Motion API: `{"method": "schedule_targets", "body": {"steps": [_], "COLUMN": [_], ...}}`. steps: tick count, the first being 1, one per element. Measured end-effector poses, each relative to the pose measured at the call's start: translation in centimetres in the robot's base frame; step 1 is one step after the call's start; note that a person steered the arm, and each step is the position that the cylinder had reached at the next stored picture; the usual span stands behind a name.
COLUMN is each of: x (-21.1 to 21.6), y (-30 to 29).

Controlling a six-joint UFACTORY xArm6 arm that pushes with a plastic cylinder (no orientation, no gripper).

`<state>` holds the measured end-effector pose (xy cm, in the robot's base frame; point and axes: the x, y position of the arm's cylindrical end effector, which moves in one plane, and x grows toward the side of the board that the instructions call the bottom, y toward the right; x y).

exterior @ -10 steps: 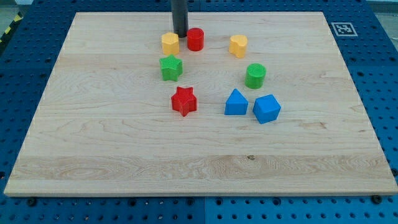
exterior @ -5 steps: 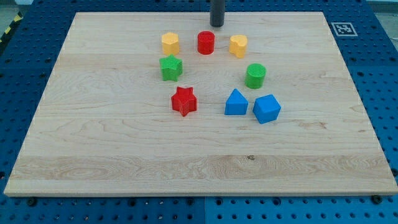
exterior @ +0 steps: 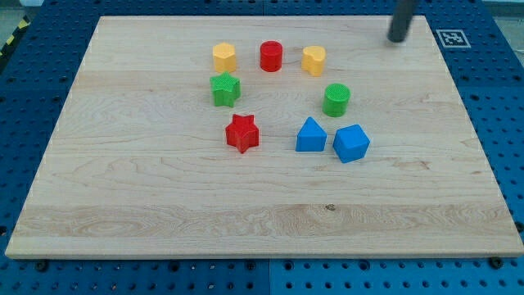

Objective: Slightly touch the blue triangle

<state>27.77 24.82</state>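
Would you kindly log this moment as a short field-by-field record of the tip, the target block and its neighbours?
tip: my tip at the view's top right, touching no block
target: blue triangle block, untouched, right of centre
nearest neighbour: blue cube-like block, just to the target's right, a thin gap between
above target: green cylinder block
left of target: red star block
surface: wooden board
task state: contact not yet made

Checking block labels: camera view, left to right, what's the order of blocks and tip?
yellow block → green star → red star → red cylinder → green cylinder → blue cube → my tip
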Motion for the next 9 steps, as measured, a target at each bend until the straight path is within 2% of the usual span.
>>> {"method": "schedule_targets", "body": {"steps": [1, 2, 4, 6, 9], "x": [7.6, 14.2, 15.7, 15.7, 16.4], "y": [0.7, -1.2, -3.3, -9.3, -15.2]}}
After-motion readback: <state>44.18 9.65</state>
